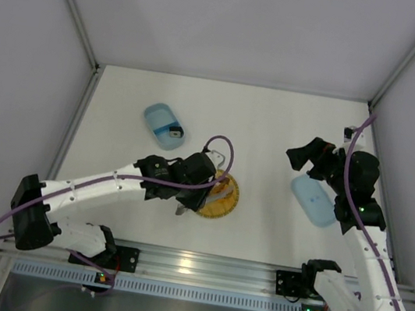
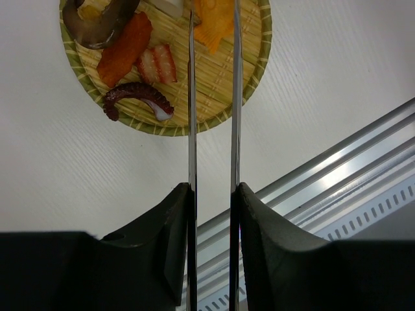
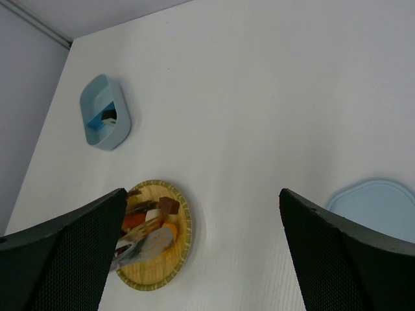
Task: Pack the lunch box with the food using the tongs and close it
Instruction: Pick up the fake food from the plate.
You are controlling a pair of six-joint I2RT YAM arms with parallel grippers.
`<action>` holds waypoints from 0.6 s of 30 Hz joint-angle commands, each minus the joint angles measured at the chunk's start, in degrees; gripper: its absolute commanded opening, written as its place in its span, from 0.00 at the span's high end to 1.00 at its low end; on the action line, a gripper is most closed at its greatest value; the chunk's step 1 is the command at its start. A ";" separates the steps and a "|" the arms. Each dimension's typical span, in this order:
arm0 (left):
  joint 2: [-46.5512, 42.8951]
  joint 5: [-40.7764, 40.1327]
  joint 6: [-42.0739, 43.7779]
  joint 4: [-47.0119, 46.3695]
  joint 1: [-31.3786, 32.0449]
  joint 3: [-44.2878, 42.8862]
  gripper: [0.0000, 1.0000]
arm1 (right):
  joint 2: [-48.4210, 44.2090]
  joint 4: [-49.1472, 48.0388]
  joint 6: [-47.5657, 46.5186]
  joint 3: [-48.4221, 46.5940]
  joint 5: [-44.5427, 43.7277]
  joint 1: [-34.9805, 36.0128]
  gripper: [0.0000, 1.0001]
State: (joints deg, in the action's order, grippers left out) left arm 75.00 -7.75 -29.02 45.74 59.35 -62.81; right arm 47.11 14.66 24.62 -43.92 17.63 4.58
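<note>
Pick-up step, I'd say. The left gripper point(image 2: 212, 192) has its jaws clamped on the tongs point(image 2: 192, 97), arms squeezed near-parallel, tips over an orange-yellow bit of food point(image 2: 217, 23) on the woven plate point(image 2: 249, 71). Can't tell if it's pinched, since the tips run out of shot. The lunch box point(image 1: 153, 115) sits open at the far left of the table point(image 1: 276, 119), well apart from the plate, w/ one dark piece inside. Its lid point(image 1: 312, 200) lies at right below the right gripper point(image 3: 202, 214), jaws wide open, holding nothing. Next move needs a firm squeeze, a clean lift, then a steady carry to the box w/o dropping.
</note>
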 commanded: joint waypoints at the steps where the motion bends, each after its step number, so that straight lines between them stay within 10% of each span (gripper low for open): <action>1: -3.45 1.59 0.89 0.05 0.15 -3.37 0.72 | -1.06 -1.38 -0.80 -0.73 -0.40 -0.97 0.01; 18: -7.68 -7.36 -2.62 4.71 0.15 -7.24 0.70 | -1.23 -1.30 -0.80 -0.64 -0.49 -0.89 0.00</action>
State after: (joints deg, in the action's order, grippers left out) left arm 69.34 -10.31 -29.74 49.54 59.35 -66.96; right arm 47.07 14.66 24.62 -43.92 17.63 4.58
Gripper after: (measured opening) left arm 0.383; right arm 0.993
